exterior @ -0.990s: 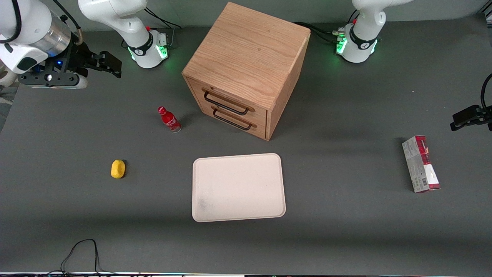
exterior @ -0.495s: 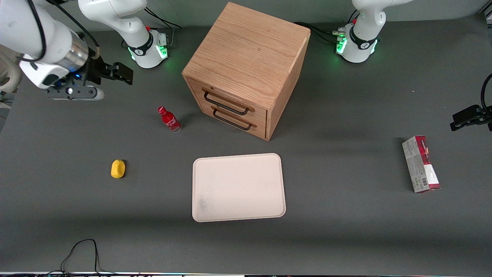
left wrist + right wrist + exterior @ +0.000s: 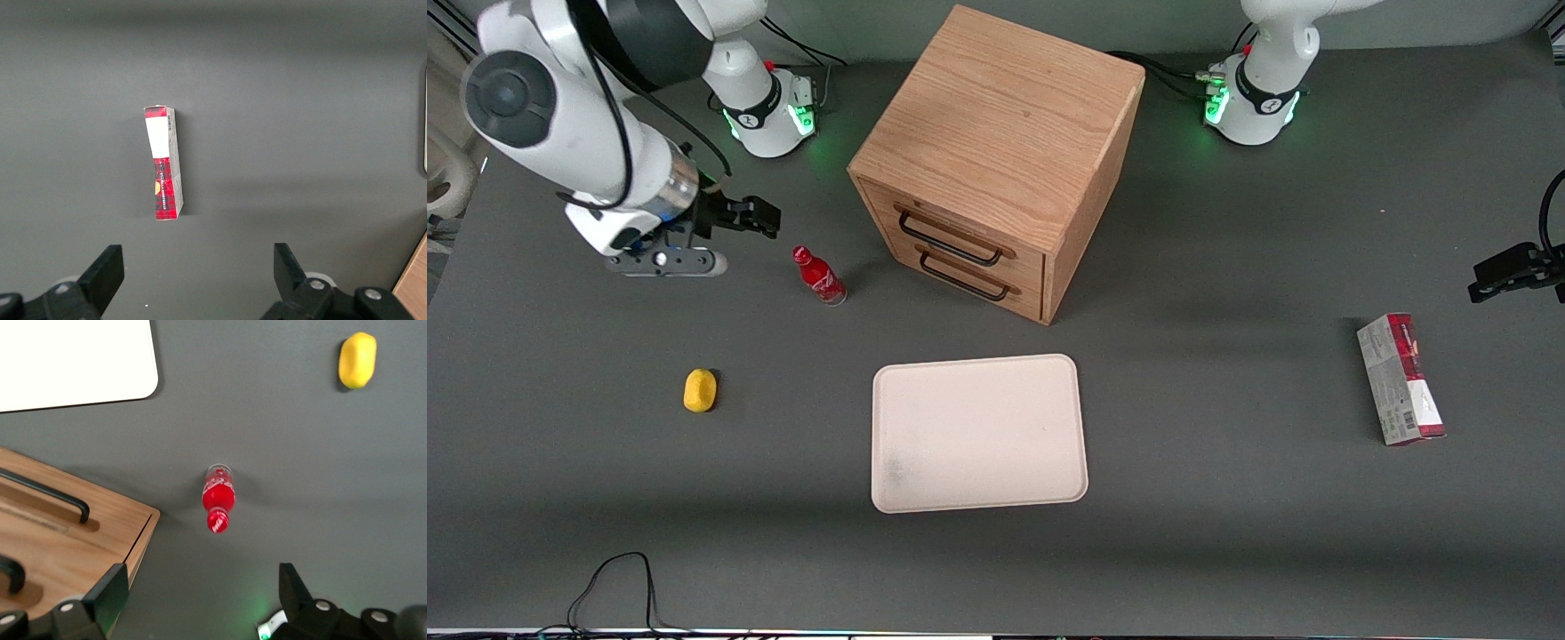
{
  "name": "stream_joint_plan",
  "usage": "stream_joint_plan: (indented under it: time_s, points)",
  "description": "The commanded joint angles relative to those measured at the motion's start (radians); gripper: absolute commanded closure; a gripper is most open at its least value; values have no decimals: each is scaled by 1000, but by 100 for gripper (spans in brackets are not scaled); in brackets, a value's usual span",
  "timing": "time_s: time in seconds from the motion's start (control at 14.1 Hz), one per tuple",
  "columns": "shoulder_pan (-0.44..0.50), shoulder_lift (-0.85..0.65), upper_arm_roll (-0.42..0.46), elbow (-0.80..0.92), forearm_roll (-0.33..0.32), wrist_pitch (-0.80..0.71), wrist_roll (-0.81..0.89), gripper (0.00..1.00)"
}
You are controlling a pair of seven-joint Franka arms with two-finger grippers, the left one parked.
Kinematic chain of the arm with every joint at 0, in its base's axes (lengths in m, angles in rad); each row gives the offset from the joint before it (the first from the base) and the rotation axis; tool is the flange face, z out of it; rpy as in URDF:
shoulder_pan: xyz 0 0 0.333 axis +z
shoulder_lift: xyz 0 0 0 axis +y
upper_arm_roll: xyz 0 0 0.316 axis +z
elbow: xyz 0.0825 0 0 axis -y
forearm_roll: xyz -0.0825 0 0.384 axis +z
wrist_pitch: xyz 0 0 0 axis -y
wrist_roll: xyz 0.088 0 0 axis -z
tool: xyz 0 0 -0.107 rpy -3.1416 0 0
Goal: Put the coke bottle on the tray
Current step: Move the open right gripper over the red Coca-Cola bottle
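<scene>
The coke bottle (image 3: 819, 276), small and red with a red cap, stands upright on the grey table beside the wooden drawer cabinet (image 3: 996, 160). It also shows in the right wrist view (image 3: 218, 499). The cream-pink tray (image 3: 978, 433) lies flat, nearer the front camera than the cabinet; one corner of it shows in the right wrist view (image 3: 80, 360). My right gripper (image 3: 758, 216) hangs above the table a little way from the bottle, toward the working arm's end. Its jaws are wide open and empty (image 3: 200, 597).
A yellow lemon-like object (image 3: 700, 390) lies nearer the front camera than the bottle, also in the right wrist view (image 3: 357, 360). A red-and-grey carton (image 3: 1400, 379) lies toward the parked arm's end. The cabinet has two black drawer handles (image 3: 951, 253).
My right arm has swung down and toward the bottle, bringing the gripper lower, but still high above the table. The bottle, tray and other things have not moved.
</scene>
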Motion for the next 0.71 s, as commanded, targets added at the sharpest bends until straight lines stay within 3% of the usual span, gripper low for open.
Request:
stream_joint_plan:
  time_s: [0.0, 0.64]
  points:
    - [28, -27, -7, -105, 14, 94, 27, 0]
    - [52, -61, -7, -373, 13, 384, 27, 0]
